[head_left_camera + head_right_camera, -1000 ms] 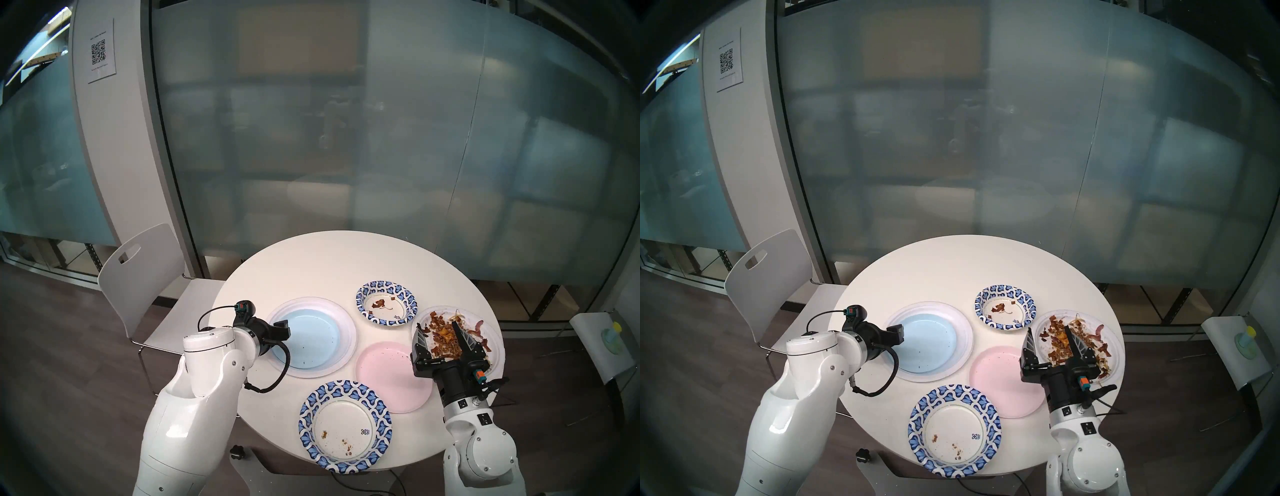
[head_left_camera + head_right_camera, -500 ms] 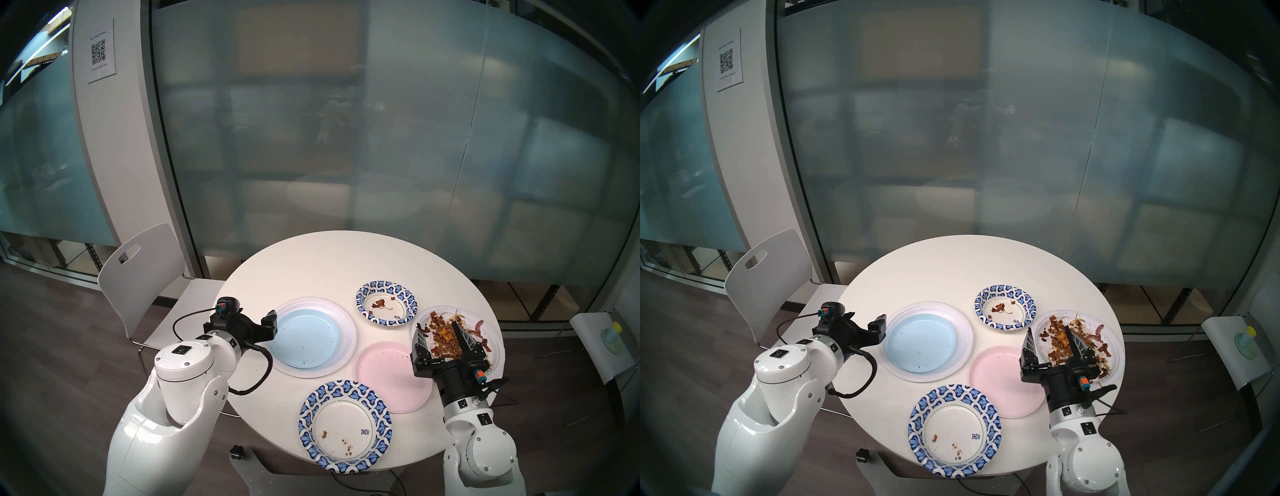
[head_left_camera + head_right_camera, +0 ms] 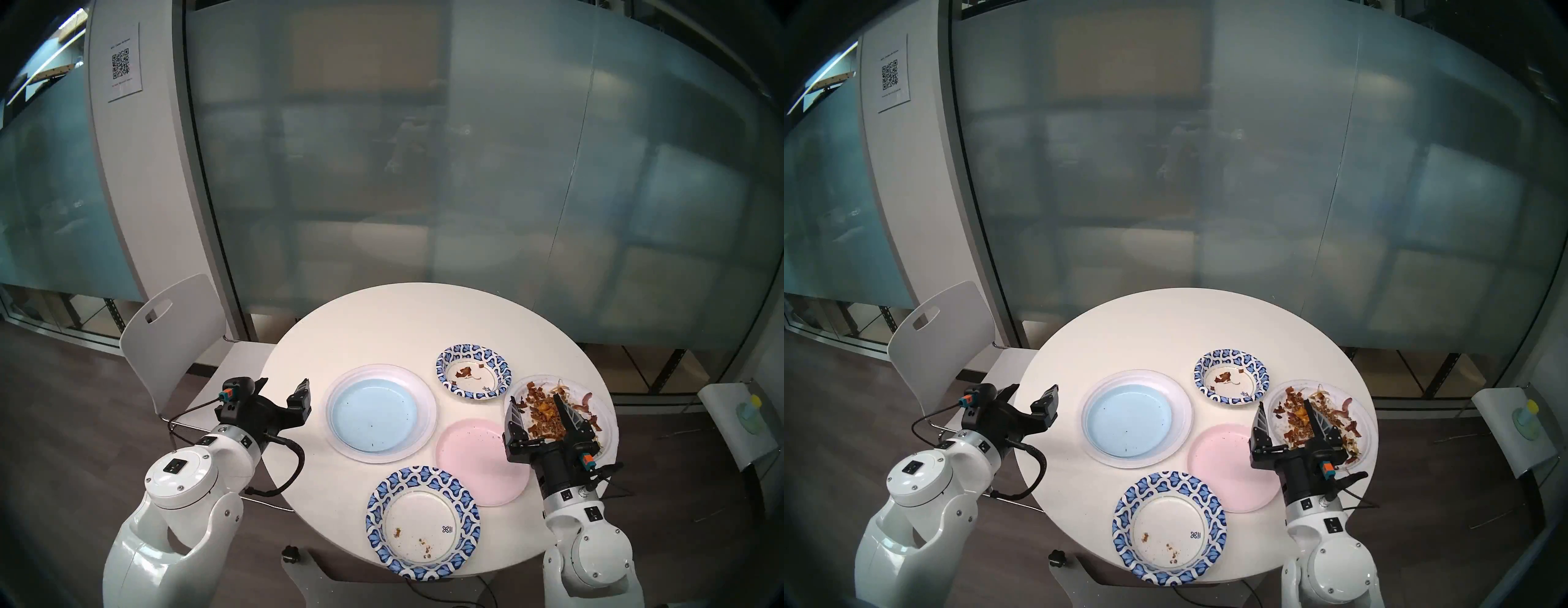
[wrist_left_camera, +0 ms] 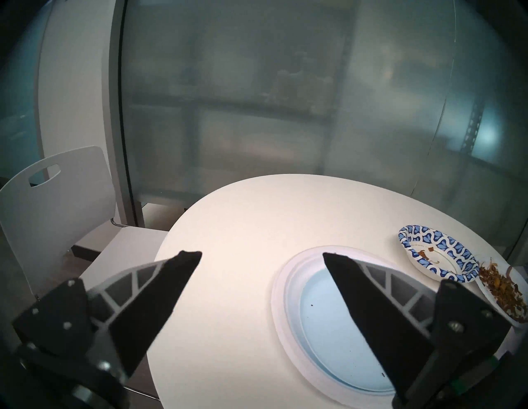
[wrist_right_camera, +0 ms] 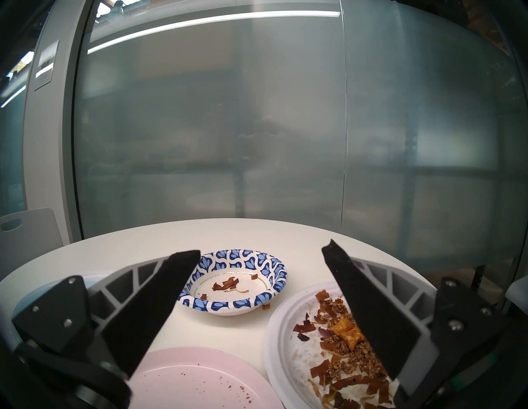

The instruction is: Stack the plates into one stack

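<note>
Six plates on the table (image 3: 382,322): blue plate (image 3: 373,414) nested in one white plate (image 3: 424,395) (a stack of two), four lie singly. Left gripper (image 3: 282,388) and right gripper (image 3: 536,403) gape, empty.

Round white table (image 3: 382,322). Pale blue plate (image 3: 373,414) nested in white plate (image 3: 426,407). Pale pink plate (image 3: 475,458). Blue-and-white patterned-rim plate (image 3: 424,477) and bowl (image 3: 500,365).
</note>
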You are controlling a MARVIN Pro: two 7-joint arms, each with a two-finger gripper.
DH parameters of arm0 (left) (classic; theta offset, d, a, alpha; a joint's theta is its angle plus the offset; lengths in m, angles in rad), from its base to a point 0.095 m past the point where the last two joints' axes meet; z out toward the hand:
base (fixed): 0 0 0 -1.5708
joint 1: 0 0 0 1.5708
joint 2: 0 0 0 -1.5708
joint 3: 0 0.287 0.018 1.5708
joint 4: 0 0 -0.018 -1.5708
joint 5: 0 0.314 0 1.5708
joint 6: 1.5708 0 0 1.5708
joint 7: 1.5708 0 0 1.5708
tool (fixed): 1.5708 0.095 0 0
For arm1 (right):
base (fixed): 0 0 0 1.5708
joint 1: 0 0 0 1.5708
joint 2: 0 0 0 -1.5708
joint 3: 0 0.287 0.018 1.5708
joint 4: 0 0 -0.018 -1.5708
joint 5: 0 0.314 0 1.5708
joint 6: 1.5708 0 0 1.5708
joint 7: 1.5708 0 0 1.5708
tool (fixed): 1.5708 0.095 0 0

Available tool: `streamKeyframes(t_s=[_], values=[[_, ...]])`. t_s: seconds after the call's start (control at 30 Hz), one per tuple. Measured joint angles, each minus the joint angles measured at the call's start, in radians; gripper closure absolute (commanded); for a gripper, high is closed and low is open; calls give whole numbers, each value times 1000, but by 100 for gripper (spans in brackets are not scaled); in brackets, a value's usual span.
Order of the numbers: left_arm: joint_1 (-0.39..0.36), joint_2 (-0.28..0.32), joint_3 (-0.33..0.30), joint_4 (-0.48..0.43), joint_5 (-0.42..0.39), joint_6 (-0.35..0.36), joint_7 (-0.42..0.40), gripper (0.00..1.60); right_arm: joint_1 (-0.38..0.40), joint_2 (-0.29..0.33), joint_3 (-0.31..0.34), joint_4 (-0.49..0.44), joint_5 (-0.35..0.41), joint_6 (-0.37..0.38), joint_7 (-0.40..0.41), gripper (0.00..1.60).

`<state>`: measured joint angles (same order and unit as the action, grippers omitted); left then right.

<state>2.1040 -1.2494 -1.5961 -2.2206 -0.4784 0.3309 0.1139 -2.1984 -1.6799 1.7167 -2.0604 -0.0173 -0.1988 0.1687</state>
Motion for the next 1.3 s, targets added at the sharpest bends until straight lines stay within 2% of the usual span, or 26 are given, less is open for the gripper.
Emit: streamKeyframes(t_s=[0.3,0.63,0.87,1.3], values=[[116,-10,-45,-24,-25,-140,-102,0,0,0,0,0,0,0,0,0],[224,-17,-66,-34,-13,-263,-171,0,0,1,-1,-2,-2,8,1,0],[252,-22,-70,-34,-1,-290,-190,0,-35,-2,-4,-41,1,43,10,0],[268,-32,-74,-34,4,-300,-206,0,-201,-44,-20,-171,10,49,36,0]])
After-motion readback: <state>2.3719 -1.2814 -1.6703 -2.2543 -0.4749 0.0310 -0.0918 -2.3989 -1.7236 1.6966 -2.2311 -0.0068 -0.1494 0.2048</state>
